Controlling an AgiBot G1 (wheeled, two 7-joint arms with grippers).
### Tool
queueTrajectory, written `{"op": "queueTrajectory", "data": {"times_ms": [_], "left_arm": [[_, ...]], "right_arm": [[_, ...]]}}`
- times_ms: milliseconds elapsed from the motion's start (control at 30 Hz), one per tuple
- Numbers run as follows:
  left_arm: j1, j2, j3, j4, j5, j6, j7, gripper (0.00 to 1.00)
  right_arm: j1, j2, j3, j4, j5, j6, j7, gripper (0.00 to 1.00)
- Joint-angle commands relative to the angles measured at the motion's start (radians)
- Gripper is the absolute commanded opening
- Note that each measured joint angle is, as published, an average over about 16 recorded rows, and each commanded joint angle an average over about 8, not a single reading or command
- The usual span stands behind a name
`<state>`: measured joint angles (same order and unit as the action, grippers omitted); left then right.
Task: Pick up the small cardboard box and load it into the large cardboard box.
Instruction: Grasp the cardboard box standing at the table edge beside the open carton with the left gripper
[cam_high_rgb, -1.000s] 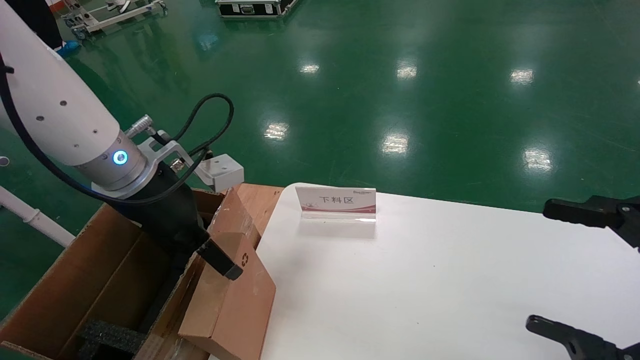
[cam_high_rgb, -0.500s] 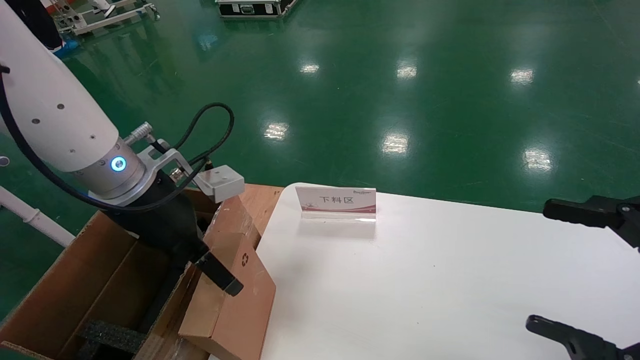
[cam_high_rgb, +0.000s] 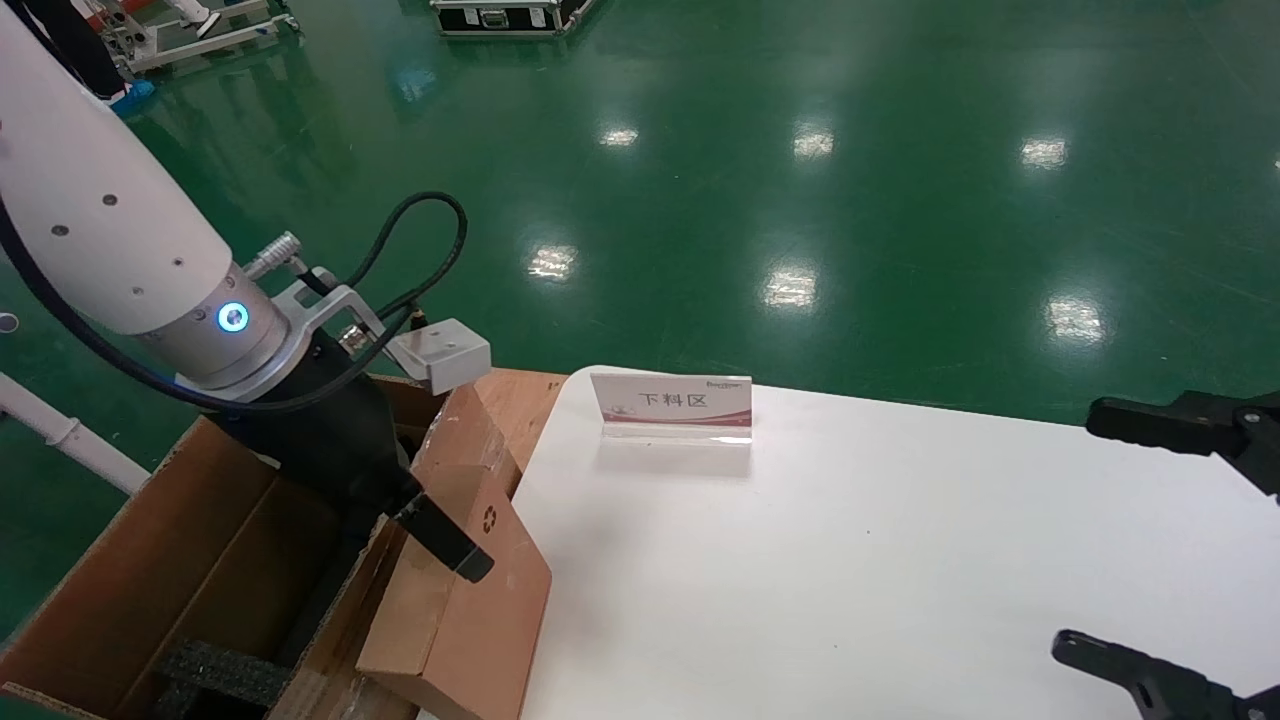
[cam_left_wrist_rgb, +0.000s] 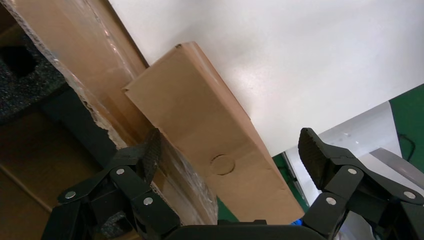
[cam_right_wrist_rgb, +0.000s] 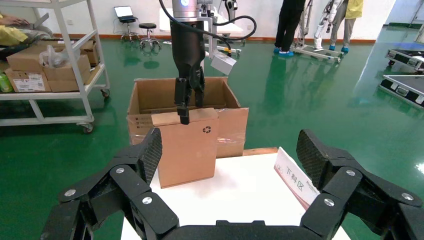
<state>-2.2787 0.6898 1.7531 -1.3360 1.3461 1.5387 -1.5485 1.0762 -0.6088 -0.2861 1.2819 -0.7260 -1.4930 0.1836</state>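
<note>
The large cardboard box stands open at the head view's 8 o'clock, black foam in its bottom. Just right of it the left gripper has its jaws spread wide astride the top edge of the small cardboard box; the left wrist view shows clear gaps at both pads, so it holds nothing. The small cardboard box stands on edge at the table rim, leaning against the carton's taped flap.

The risks, as I judge them: closing off-centre could nudge the slim box so it slides off the rim, and lifting could snag that flap. At 4 o'clock the right gripper hangs over the table, open and empty, near the sign.
</note>
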Motion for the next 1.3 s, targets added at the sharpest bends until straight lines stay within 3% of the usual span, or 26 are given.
{"op": "queueTrajectory", "data": {"times_ms": [33, 300, 1100, 1133, 1167, 1300], "left_arm": [[0.000, 0.005, 0.000, 0.008, -0.001, -0.001, 0.004, 1.00], [0.008, -0.031, 0.035, -0.010, -0.012, 0.000, 0.019, 1.00], [0.040, -0.037, 0.093, -0.018, -0.029, -0.026, 0.044, 1.00], [0.040, -0.037, 0.092, -0.018, -0.029, -0.026, 0.044, 1.00], [0.040, -0.038, 0.092, -0.018, -0.029, -0.026, 0.043, 0.93], [0.040, -0.038, 0.091, -0.018, -0.029, -0.026, 0.042, 0.43]], "right_arm": [[0.000, 0.000, 0.000, 0.000, 0.000, 0.000, 0.000, 1.00], [0.000, 0.000, -0.001, -0.001, 0.000, 0.000, 0.000, 1.00], [0.000, 0.001, -0.002, -0.001, 0.001, 0.001, -0.001, 1.00], [0.000, 0.001, -0.002, -0.001, 0.001, 0.001, -0.001, 0.97], [0.000, 0.001, -0.002, -0.001, 0.001, 0.001, -0.001, 0.85], [0.000, 0.001, -0.002, -0.001, 0.001, 0.001, -0.001, 0.35]]}}
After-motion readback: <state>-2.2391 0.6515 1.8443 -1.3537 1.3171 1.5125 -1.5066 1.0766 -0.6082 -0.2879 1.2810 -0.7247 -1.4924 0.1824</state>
